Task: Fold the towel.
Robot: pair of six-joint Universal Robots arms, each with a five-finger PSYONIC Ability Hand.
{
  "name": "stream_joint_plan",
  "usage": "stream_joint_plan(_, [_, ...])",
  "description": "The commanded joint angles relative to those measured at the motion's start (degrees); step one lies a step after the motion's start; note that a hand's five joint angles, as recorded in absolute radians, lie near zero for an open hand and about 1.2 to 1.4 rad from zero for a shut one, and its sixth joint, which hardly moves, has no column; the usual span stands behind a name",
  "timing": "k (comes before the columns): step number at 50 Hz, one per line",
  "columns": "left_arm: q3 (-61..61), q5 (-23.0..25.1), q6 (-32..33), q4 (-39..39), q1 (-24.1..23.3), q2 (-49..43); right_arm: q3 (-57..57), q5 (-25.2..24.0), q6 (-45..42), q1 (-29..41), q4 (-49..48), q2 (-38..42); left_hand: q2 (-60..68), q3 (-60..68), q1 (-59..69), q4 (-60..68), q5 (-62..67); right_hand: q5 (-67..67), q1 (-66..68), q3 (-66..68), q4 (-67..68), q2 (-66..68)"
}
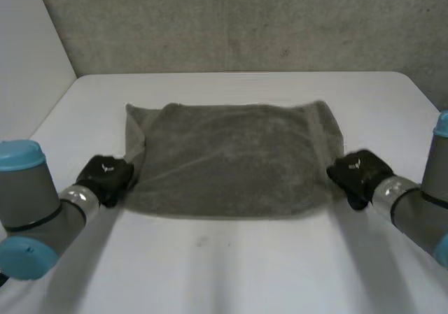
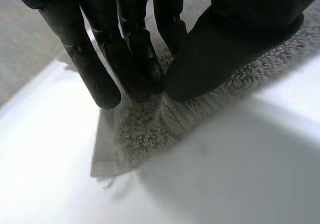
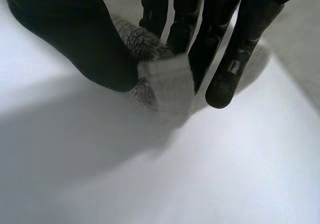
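Note:
A grey towel point(image 1: 231, 160) lies spread on the white table point(image 1: 231, 272), its far left corner turned over. My left hand point(image 1: 105, 176) is at the towel's near left corner; in the left wrist view its fingers point(image 2: 125, 59) and thumb pinch the towel's edge point(image 2: 150, 129) between them. My right hand point(image 1: 358, 173) is at the near right corner. There the thumb point(image 3: 85, 49) and fingers are closed on a bunched bit of the towel point(image 3: 167, 84).
A grey wall point(image 1: 245, 20) rises behind the table's far edge, and a pale panel point(image 1: 28, 48) stands at the left. Bare tabletop lies in front of the towel and beyond it.

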Motion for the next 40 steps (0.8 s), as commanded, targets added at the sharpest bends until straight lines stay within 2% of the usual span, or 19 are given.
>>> stream_joint_plan(1, [-5.14, -0.39, 2.29, -15.49, 0.13, 14.47, 6.03, 0.29, -14.63, -5.99, 19.24, -8.38, 10.2, 10.29, 11.81, 10.26, 10.54, 14.52, 24.35, 11.78, 11.52, 12.85])
stream_joint_plan(2, [-5.14, -0.39, 2.29, -15.52, 0.13, 14.5, 6.05, 0.29, -14.66, -6.0, 19.28, -8.41, 10.2, 10.29, 11.81, 10.26, 10.54, 14.52, 24.35, 11.78, 11.52, 12.85])
stream_joint_plan(4, [-6.63, -0.39, 2.64, -22.61, 0.74, 20.45, 9.2, 0.38, -19.3, -8.28, 24.79, -12.87, 10.2, 10.29, 11.81, 10.26, 10.54, 14.52, 24.35, 11.78, 11.52, 12.85])
stream_joint_plan(7, [-7.08, -0.56, 2.73, -26.69, 0.92, 23.64, 10.97, 0.38, -21.95, -8.99, 28.14, -17.52, 10.2, 10.29, 11.81, 10.26, 10.54, 14.52, 24.35, 11.78, 11.52, 12.85])
stream_joint_plan(9, [-7.25, -1.18, 2.99, -33.51, 1.01, 28.1, 11.32, 0.12, -22.65, -9.17, 29.28, -19.98, 10.2, 10.29, 11.81, 10.26, 10.54, 14.52, 24.35, 11.78, 11.52, 12.85])
stream_joint_plan(12, [-7.08, -1.36, 3.08, -37.22, 1.53, 31.1, 11.06, -0.41, -23.01, -9.87, 30.26, -23.6, 10.2, 10.29, 11.81, 10.26, 10.54, 14.52, 24.35, 11.78, 11.52, 12.85])
stream_joint_plan(19, [-7.25, -1.62, 2.91, -36.01, 2.68, 31.82, 10.09, -0.77, -22.4, -9.7, 29.3, -25.28, 10.2, 10.29, 11.81, 10.26, 10.54, 14.52, 24.35, 11.78, 11.52, 12.85])
stream_joint_plan(25, [-7.69, -1.88, 1.85, -32.32, 2.5, 28.57, 10.97, -1.64, -21.69, -8.82, 25.52, -22.03, 10.2, 10.29, 11.81, 10.26, 10.54, 14.52, 24.35, 11.78, 11.52, 12.85])
stream_joint_plan(30, [-8.13, -1.8, 0.28, -27.67, 2.06, 25.93, 11.32, -1.38, -17.66, -8.82, 18.5, -17.91, 10.2, 10.29, 11.81, 10.26, 10.54, 14.52, 24.35, 11.78, 11.52, 12.85])
stream_joint_plan(31, [-8.31, -1.71, -0.51, -26.26, 1.98, 25.49, 11.32, -1.38, -17.65, -8.82, 18.49, -17.9, -10.92, -10.83, -9.31, -10.86, -10.58, 14.52, 24.35, 11.78, 11.52, 12.85])
stream_joint_plan(32, [-8.31, -1.71, -0.52, -26.25, 1.98, 25.49, 11.41, -1.56, -16.26, -8.99, 17.09, -17.55, -11.14, -11.04, -9.52, -11.08, -10.79, 14.52, 24.35, 11.78, 11.52, 12.85])
stream_joint_plan(33, [-8.22, -1.71, -1.13, -24.86, 2.06, 25.31, 11.41, -1.56, -16.24, -8.99, 17.08, -17.55, -26.96, -26.87, -25.35, -26.9, -26.62, 14.52, 24.35, 11.78, 11.52, 12.85])
stream_joint_plan(34, [-8.22, -1.71, -1.14, -24.84, 2.06, 25.31, 11.32, -1.64, -14.77, -9.17, 15.6, -17.55, -27.12, -27.02, -25.5, -27.06, -26.78, 14.52, 24.35, 11.78, 11.52, 12.85])
stream_joint_plan(35, [-7.87, -1.45, -1.4, -23.54, 2.32, 25.31, 11.06, -1.73, -13.1, -9.08, 13.58, -17.46, -32.78, -32.69, -31.17, -32.72, -32.44, 14.52, 24.35, 11.78, 11.52, 12.85])
stream_joint_plan(40, [-6.55, -1.35, -2.72, -17.81, 2.59, 25.31, 10.54, -2.08, -6.34, -8.82, 5.94, -15.71, -33.51, -33.42, -31.9, -33.45, -33.17, 14.52, 24.35, 11.78, 11.52, 12.85])
